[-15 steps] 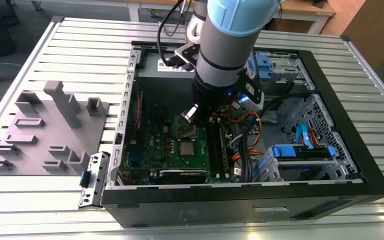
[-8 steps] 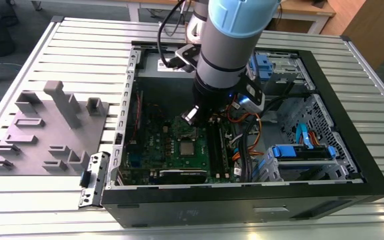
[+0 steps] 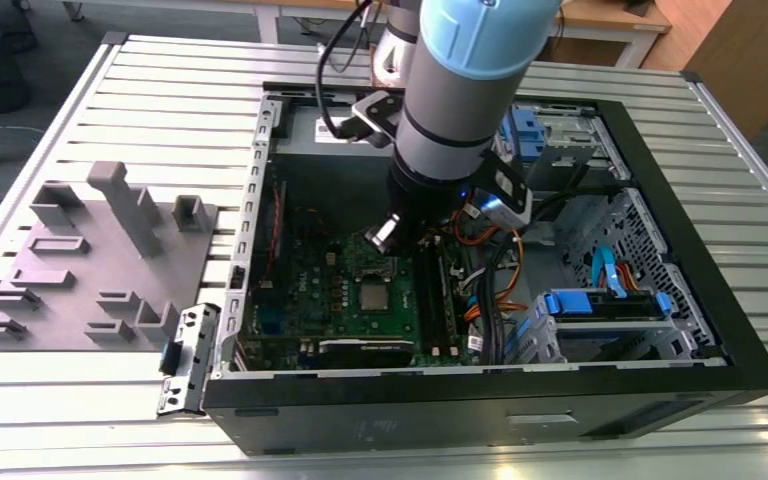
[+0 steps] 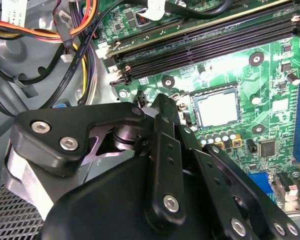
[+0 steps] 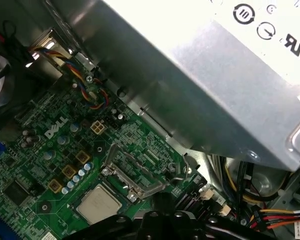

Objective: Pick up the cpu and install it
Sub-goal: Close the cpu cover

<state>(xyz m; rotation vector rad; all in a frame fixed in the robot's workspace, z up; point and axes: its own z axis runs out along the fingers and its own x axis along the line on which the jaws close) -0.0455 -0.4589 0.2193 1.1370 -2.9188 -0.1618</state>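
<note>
the cpu sits flat in its socket on the motherboard, just beyond the claw; claw fingers appear together, holding nothing, consistent with the chip already placed.

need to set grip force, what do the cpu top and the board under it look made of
The cpu top looks like matte silver-grey metal, an even pale sheen with a lighter rim. The motherboard looks like glossy green laminate, probably fibreglass circuit board, studded with soldered parts.
</note>
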